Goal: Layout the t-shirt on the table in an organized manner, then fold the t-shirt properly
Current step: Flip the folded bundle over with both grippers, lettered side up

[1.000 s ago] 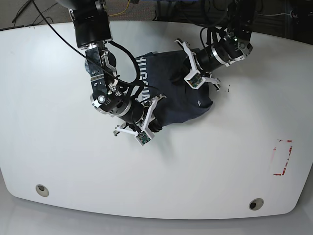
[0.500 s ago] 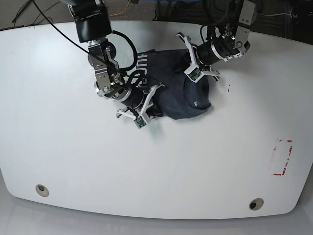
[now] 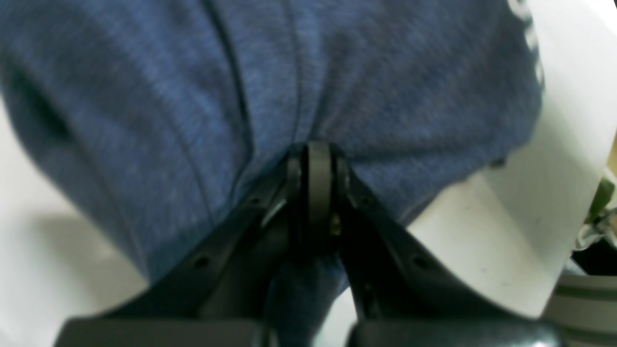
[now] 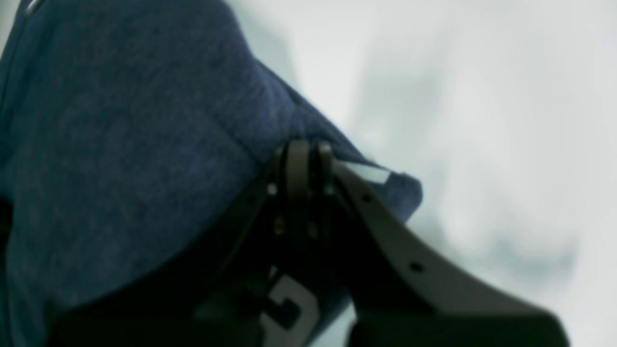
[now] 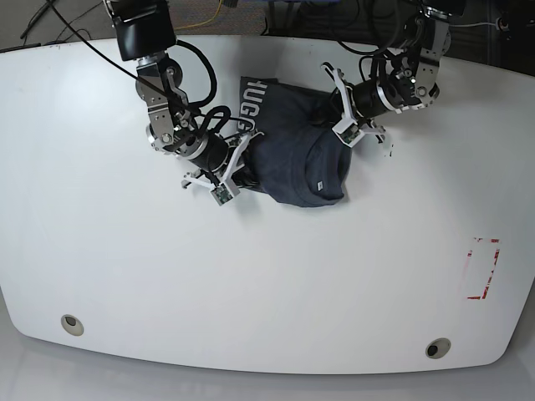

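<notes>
Your left gripper (image 5: 333, 125) and right gripper (image 5: 244, 159) are each clamped tight on a fold of the shirt (image 5: 288, 146), which sits bunched at the table's (image 5: 125, 276) far centre; gripping opposite sides likely lets you spread it flat.

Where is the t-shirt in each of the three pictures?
Base: the t-shirt lies bunched at top centre of the table.
Left wrist: it fills the top, pinched by the left tool.
Right wrist: it fills the left side, pinched by the right tool.
Shared landmark: its white letters, seen in every view.
</notes>
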`<action>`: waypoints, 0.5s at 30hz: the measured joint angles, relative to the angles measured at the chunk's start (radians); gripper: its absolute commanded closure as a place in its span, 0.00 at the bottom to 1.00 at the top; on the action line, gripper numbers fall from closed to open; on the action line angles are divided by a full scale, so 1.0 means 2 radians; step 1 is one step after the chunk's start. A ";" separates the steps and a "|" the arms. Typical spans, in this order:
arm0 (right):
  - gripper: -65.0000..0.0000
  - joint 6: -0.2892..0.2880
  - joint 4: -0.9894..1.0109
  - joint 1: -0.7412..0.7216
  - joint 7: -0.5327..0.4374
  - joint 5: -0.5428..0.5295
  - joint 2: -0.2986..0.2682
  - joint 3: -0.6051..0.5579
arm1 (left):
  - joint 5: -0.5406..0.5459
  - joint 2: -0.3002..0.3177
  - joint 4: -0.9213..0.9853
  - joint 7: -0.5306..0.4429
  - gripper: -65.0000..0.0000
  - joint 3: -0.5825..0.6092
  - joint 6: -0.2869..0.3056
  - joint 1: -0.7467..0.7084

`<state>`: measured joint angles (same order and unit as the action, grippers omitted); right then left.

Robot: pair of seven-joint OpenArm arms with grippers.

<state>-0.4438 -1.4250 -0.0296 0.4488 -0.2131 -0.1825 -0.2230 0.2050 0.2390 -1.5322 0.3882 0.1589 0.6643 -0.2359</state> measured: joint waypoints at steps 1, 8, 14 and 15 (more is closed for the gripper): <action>0.97 0.000 -0.002 0.003 0.000 0.000 -0.001 0.000 | 0.001 0.000 0.003 -0.001 1.00 -0.002 0.001 0.002; 0.97 0.005 -0.043 0.040 0.001 0.002 -0.009 0.000 | 0.000 0.011 0.036 -0.006 1.00 -0.021 0.001 0.040; 0.97 0.005 -0.085 0.074 0.009 0.004 -0.010 0.000 | -0.005 0.019 0.043 0.004 1.00 -0.022 -0.004 0.061; 0.97 0.005 -0.093 0.079 0.013 0.004 -0.010 0.000 | -0.008 0.019 0.043 0.006 1.00 -0.022 -0.004 0.063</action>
<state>-0.4332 -1.6112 0.1276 0.4755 -0.2043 -0.2028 -0.2222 0.1894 0.2771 -1.4460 0.3996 0.1158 0.6556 -0.1101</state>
